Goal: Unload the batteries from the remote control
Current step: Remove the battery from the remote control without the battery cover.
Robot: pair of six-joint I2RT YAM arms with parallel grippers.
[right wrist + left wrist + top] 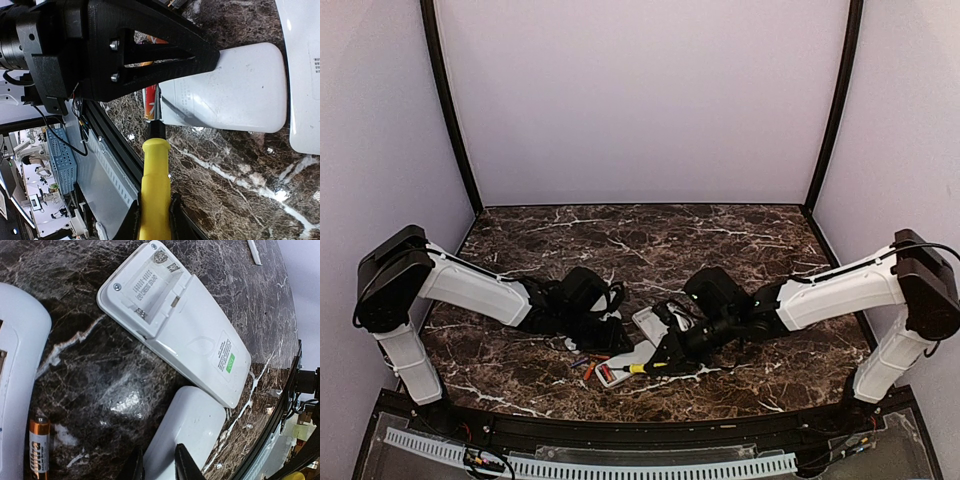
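The work surface is a dark marble-pattern table [720, 240] with white veining.

Ahead of my left gripper [159, 466], a white remote control [170, 325] lies back-up on the table. Its battery compartment is open and its spring contacts are exposed.

A second remote [192, 425] lies nearer, with its near end between my left fingers.

To the left of those fingers, an orange battery [39, 447] lies flat beside a third white housing [17, 375].

Far ahead and to the right lies a slim white strip [254, 252].

Ahead of my right gripper [152, 220], the second remote's rounded end sits just beside the open remote control, and the two do not touch.
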